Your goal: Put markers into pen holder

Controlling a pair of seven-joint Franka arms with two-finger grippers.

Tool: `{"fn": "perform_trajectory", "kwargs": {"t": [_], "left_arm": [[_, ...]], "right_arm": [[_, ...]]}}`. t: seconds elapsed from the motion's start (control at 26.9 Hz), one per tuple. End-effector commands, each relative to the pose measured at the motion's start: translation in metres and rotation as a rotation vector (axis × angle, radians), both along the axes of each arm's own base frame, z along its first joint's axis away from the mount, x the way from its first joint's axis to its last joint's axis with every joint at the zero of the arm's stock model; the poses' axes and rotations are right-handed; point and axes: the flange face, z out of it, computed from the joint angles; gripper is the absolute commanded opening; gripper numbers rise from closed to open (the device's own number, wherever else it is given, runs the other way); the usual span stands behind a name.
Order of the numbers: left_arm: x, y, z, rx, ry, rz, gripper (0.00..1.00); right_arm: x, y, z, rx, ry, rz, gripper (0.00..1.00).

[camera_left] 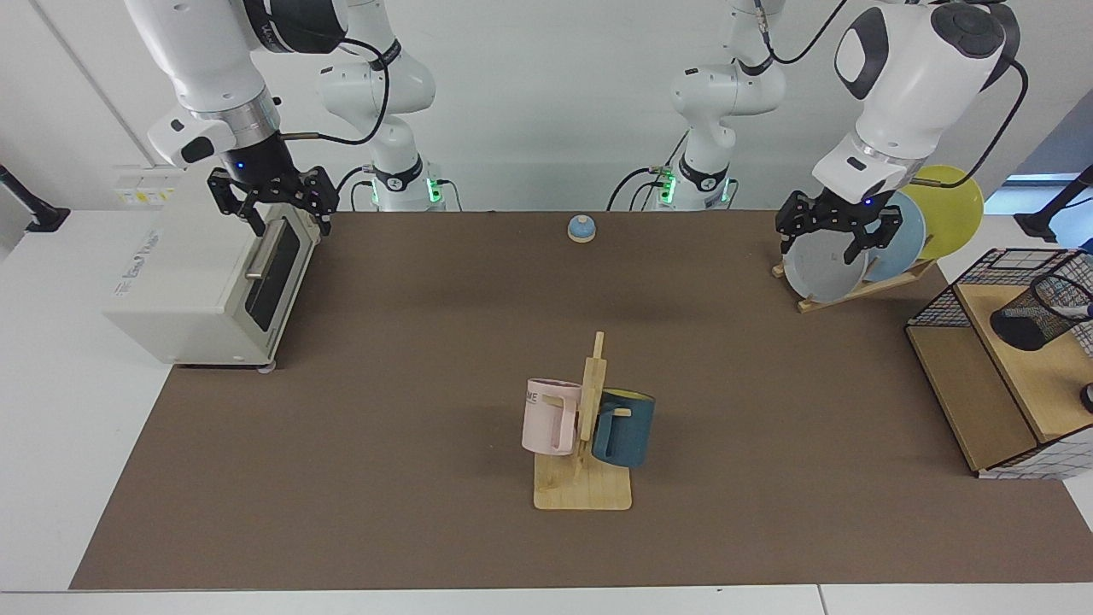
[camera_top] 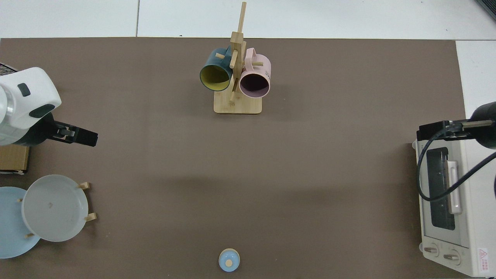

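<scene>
The pen holder (camera_left: 1029, 316), a black mesh cup, stands tilted on the wooden shelf at the far right of the facing view. A white marker (camera_left: 1067, 296) shows through its mesh, inside the cup. My left gripper (camera_left: 820, 242) hangs open and empty over the plate rack, to the left of the pen holder and apart from it. From above, the left gripper (camera_top: 77, 136) sits at the left edge, and the pen holder is out of view there. My right gripper (camera_left: 290, 224) waits open and empty above the toaster oven, and the top view has the right gripper (camera_top: 438, 130) at the right edge.
A black wire basket (camera_left: 965, 290) with wooden shelves holds the cup. Grey, blue and yellow plates stand in a wooden rack (camera_left: 854, 290). A mug tree (camera_left: 589, 427) with a pink and a dark blue mug stands mid-table. A white toaster oven (camera_left: 196, 282) and a small blue bell (camera_left: 581, 228) stand further off.
</scene>
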Motion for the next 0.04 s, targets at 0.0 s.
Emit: {"fn": "perform_trajectory", "kwargs": {"t": [0.0], "left_arm": [[-0.0032, 0.0029, -0.0013, 0.010, -0.004, -0.002, 1.00]], "right_arm": [[-0.0052, -0.0033, 0.0009, 0.003, -0.001, 0.026, 1.00]]}}
